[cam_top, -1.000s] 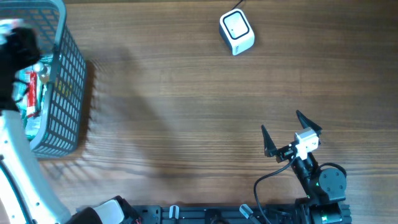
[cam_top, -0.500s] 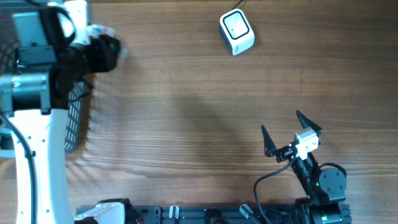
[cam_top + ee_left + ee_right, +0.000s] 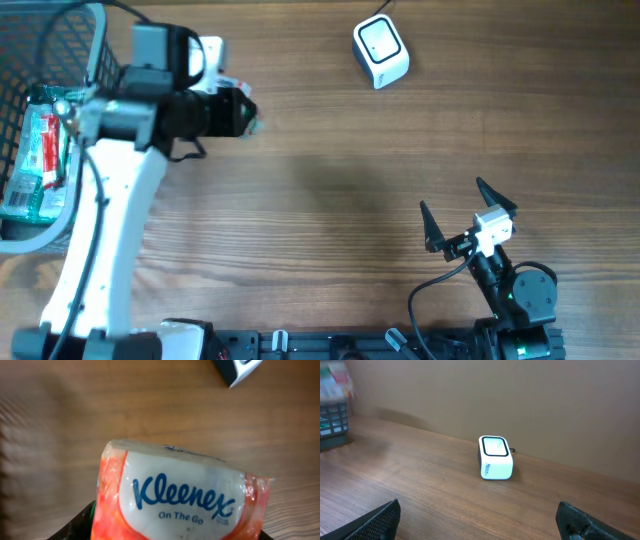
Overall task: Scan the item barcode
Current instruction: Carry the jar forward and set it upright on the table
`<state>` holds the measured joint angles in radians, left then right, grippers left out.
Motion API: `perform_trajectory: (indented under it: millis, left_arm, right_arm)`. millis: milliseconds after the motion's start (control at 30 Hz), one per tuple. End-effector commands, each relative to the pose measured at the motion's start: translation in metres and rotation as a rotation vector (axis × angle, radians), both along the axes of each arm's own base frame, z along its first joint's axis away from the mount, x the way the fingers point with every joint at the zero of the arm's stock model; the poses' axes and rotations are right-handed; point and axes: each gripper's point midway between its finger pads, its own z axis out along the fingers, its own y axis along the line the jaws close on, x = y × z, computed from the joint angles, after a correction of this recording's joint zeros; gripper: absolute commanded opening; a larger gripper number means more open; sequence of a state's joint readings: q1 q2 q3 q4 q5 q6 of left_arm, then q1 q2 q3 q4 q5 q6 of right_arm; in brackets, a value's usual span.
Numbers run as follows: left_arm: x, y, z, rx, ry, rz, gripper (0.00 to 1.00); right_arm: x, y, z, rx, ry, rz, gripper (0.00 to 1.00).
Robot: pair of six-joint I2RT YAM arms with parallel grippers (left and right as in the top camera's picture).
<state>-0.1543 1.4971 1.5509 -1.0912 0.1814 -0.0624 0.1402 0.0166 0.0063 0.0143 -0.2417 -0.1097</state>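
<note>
Kleenex pack sits in the left pincer, held above the desk at far left, just right of the basket. Wrist cam shows the white label w/ blue "Kleenex On The Go" facing the lens and orange-red wrap at both ends. Black finger shows at the pack's lower left edge; the other is hidden behind the pack. Pincer is clamped on the pack.

Scanner, a small white box w/ dark-rimmed window on top & cable at its far side, stands at far centre of desk, well right of the pack and apart from it. A corner of it shows at the top right of the left wrist view.

Basket is grey-blue mesh at the far left edge; red/green packets lie inside.

Right pincer sits near right, fully spread, nothing between its fingers; its cam looks across bare wood at the scanner, w/ the basket at far left of that view.
</note>
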Motion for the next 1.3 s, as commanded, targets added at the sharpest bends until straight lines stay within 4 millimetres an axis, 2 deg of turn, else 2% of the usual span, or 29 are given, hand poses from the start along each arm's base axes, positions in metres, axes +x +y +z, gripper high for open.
perform_trajectory:
  millis: [0,233,367,567,700,900,1067,1267]
  left_arm:
    - [0.003,-0.016,-0.028,-0.021,0.054,0.001,0.47]
    - [0.010,-0.034,-0.073,-0.035,0.068,0.034,0.47]
    - [0.010,-0.031,-0.096,0.031,0.057,0.088,0.47]
    - [0.008,-0.034,-0.119,0.173,0.026,0.089,0.47]
    - [0.008,-0.044,-0.136,0.201,0.047,0.062,0.48]
    - [0.009,-0.046,-0.167,0.226,0.114,0.070,0.49]
    - [0.012,-0.047,-0.178,0.231,0.127,0.069,0.49]
    - [0.020,-0.050,-0.175,0.201,0.099,0.103,0.49]
  right_arm:
    - [0.001,-0.003,0.000,0.005,0.001,-0.017,1.00]
    - [0.001,-0.003,0.000,0.005,0.001,-0.017,1.00]
    - [0.001,-0.003,0.000,0.005,0.001,-0.017,1.00]
    - [0.001,-0.003,0.000,0.005,0.001,-0.017,1.00]
    - [0.001,-0.003,0.000,0.005,0.001,-0.017,1.00]
    - [0.001,-0.003,0.000,0.005,0.001,-0.018,1.00]
    - [0.001,-0.003,0.000,0.005,0.002,-0.017,1.00]
    - [0.001,-0.003,0.000,0.005,0.001,-0.017,1.00]
